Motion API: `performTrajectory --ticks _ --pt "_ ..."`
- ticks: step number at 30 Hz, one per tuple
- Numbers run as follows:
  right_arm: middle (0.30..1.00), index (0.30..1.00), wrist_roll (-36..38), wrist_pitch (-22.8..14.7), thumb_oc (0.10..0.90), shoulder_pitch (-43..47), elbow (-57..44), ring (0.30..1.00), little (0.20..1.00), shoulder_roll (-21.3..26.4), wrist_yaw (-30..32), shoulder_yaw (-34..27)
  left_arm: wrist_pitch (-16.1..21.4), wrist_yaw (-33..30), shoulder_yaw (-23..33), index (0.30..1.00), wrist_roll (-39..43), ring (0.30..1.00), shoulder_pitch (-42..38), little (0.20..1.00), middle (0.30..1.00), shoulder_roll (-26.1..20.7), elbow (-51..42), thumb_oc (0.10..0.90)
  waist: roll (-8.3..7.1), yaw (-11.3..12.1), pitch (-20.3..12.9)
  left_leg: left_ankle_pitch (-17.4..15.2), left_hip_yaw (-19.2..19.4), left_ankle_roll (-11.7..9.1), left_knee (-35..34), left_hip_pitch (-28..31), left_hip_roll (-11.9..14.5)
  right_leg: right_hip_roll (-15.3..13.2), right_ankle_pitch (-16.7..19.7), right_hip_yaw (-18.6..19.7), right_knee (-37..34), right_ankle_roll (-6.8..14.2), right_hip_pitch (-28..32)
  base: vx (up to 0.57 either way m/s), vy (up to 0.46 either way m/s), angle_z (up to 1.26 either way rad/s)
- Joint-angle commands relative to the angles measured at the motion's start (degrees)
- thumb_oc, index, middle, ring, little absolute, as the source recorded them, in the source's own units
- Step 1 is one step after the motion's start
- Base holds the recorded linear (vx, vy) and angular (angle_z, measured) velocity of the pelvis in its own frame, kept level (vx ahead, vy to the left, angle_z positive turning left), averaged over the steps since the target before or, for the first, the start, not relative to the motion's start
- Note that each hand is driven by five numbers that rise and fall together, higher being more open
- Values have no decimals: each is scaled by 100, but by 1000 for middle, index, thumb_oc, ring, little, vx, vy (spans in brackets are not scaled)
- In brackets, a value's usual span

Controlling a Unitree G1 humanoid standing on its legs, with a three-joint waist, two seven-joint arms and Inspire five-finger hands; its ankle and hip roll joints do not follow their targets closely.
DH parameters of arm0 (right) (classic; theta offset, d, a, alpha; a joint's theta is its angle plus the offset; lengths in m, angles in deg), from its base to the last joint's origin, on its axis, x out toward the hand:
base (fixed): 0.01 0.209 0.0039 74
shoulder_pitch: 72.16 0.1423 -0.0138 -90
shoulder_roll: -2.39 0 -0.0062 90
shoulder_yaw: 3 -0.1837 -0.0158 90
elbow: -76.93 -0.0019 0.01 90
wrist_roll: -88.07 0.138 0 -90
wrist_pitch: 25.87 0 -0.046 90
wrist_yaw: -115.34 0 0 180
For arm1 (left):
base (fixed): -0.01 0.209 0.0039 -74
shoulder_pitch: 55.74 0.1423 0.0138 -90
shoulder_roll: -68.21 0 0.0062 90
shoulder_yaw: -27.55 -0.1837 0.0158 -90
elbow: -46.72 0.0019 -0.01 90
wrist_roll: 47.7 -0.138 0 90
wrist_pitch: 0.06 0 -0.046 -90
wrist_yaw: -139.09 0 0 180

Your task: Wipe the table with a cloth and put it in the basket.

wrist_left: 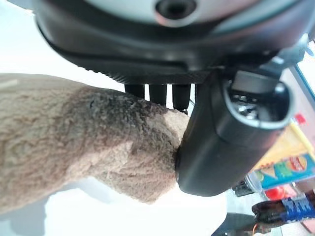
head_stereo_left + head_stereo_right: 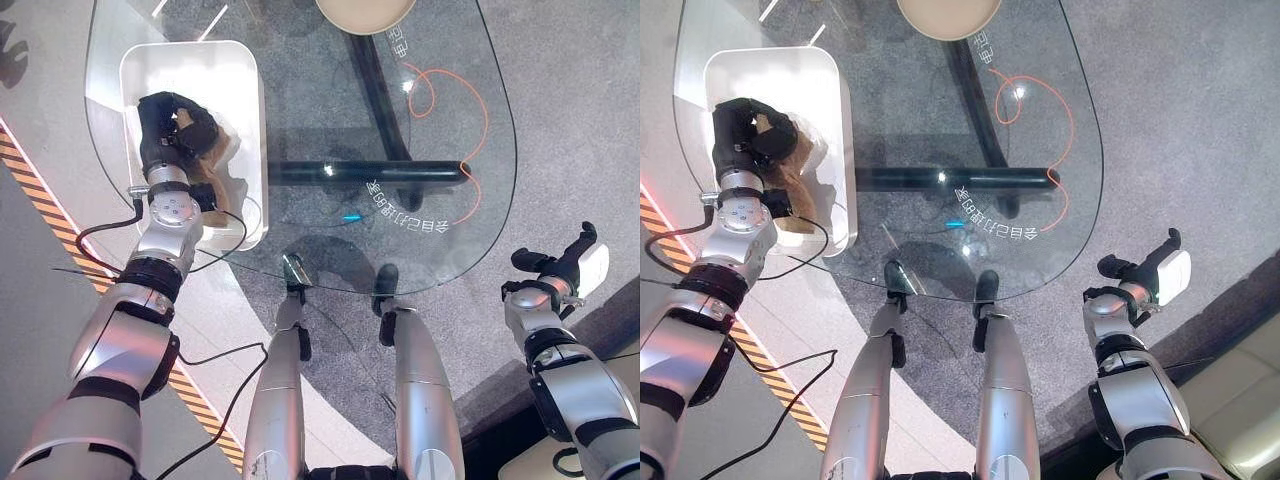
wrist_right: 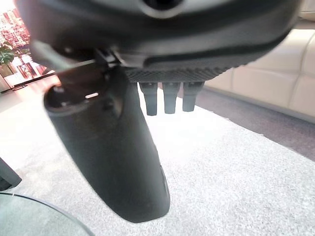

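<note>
My left hand (image 2: 172, 128) reaches into the white basket (image 2: 245, 110), which sits on the glass table (image 2: 470, 90) at about ten o'clock from the table's centre, its fingers and thumb curled round the tan cloth (image 2: 205, 160). The cloth lies inside the basket, bunched under and beside my palm; seen from the left wrist, its fuzzy pile (image 1: 74, 147) presses against my thumb (image 1: 221, 142), with the fingertips tucked behind the fabric. My right hand (image 2: 1145, 270) hangs off the table's edge at about four o'clock, well apart from the basket, over grey carpet (image 3: 236, 177); from the right wrist its fingers (image 3: 170, 96) are relaxed and grasp nothing, the thumb standing clear beside them. On the glass, an orange cord (image 2: 470, 110) loops at roughly two o'clock, and a round cream object (image 2: 365, 12) sits at twelve o'clock on the far rim. A dark bar (image 2: 370, 172) runs beneath the glass near the centre.
</note>
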Motion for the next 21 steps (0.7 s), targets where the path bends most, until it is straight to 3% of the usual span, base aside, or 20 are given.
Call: performTrajectory --ticks 1,21 --pt "900 900 75 -4 800 24 153 900 900 536 183 124 266 -121 286 300 -247 300 -841 200 300 -433 203 100 106 -83 -157 -1129 362 130 882 39 -202 340 455 136 -957 271 261 0 0 0" --pt "900 900 11 -56 800 108 119 900 900 496 154 200 92 6 92 300 -288 300 -1045 200 300 -358 507 100 30 -143 -157 -1110 316 120 969 -127 -174 427 484 185 -924 241 113 0 0 0"
